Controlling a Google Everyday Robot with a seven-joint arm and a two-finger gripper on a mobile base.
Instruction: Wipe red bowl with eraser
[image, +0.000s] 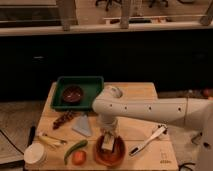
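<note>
The red bowl (111, 155) sits near the front edge of the wooden table (135, 127), wide and orange-red. Inside it, near the middle, is the eraser (106, 143), a small tan block with a pale face. My gripper (109, 136) reaches straight down from the white arm (150, 107) into the bowl and sits right on the eraser. The arm's wrist hides the bowl's far rim.
A green tray (92, 86) at the back left holds a small dark maroon bowl (73, 94). A grey-blue cloth (83, 125), a dark bunch (65, 119), a green vegetable (75, 150), an orange fruit (78, 157), a white cup (35, 154) and a white utensil (148, 141) lie around.
</note>
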